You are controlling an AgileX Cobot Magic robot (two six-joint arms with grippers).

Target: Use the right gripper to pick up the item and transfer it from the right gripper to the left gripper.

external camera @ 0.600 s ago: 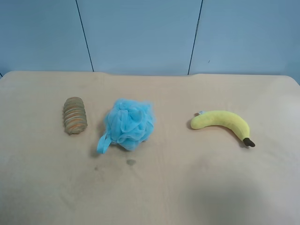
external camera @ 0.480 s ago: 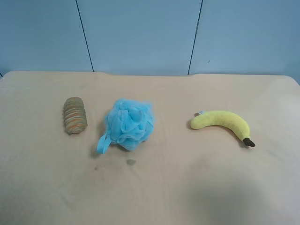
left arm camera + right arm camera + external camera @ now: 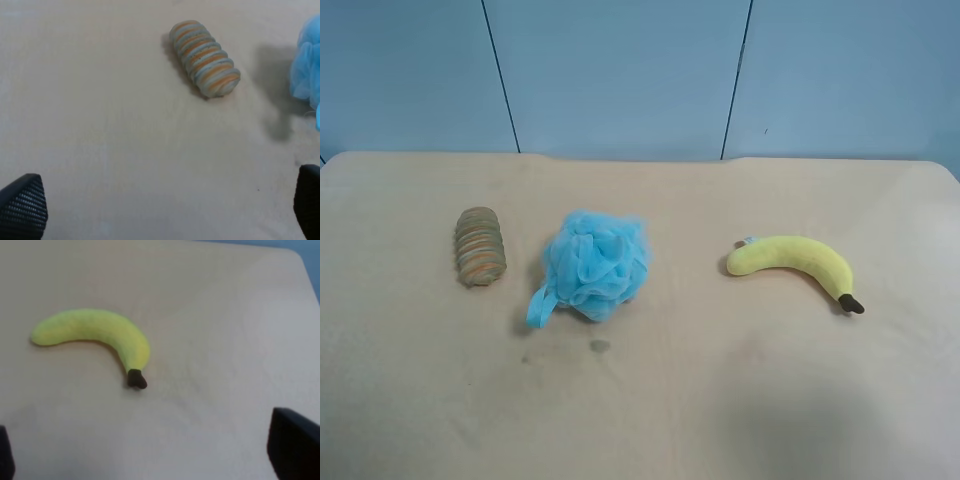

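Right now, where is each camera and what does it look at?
Exterior high: mounted high, looks down at the table with striped oval, blue pouf, banana; no robot parts.
Right wrist: on the right arm, looks down at the banana; the open right gripper shows at the edges.
Left wrist: on the left arm, looks at the striped oval; the open left gripper shows.
Shared: high and right wrist, banana; high and left wrist, oval and pouf.

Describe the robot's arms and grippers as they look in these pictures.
Little shows. The left gripper has black fingertips, one rounded to a blunt point with a fine grid texture. The right gripper shows black fingertips, blurred, texture not discernible. No arm, cable, housing or marking is in any view.
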